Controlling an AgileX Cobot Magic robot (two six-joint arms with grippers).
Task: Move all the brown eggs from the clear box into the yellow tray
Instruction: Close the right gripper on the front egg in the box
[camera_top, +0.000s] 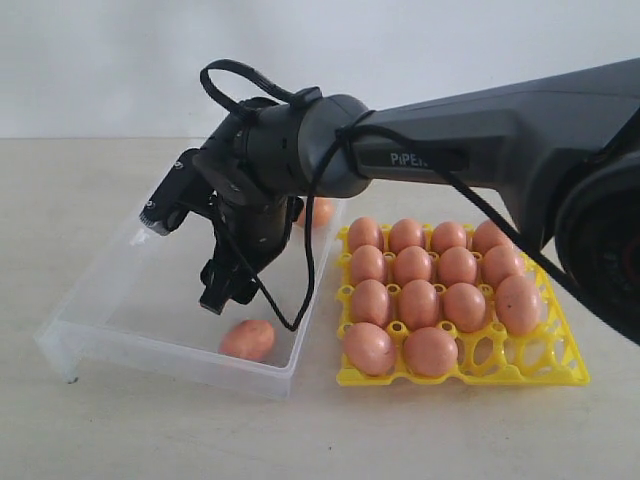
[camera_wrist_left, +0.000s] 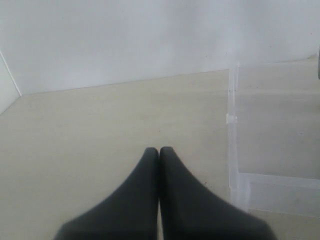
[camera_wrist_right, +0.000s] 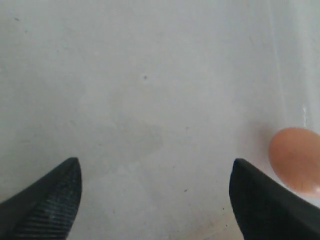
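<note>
Off to the left, the left tool (camera_wrist_left: 159, 150) is pressed together and empty over the bare worktop (camera_top: 150, 430). Of the brown eggs, two remain in the clear box (camera_top: 150, 290): one (camera_top: 247, 340) near its front wall, another (camera_top: 322, 212) half hidden behind the arm at the far corner. The right tool (camera_wrist_right: 156, 161) hangs over the box, spread wide and holding nothing. Fourteen eggs sit in the yellow tray (camera_top: 520, 378), with two front-right cups (camera_top: 495, 350) vacant, so I judge the job nearly done. The arm reads "PiPER" (camera_top: 410, 158), partly crossed by a cable.
</note>
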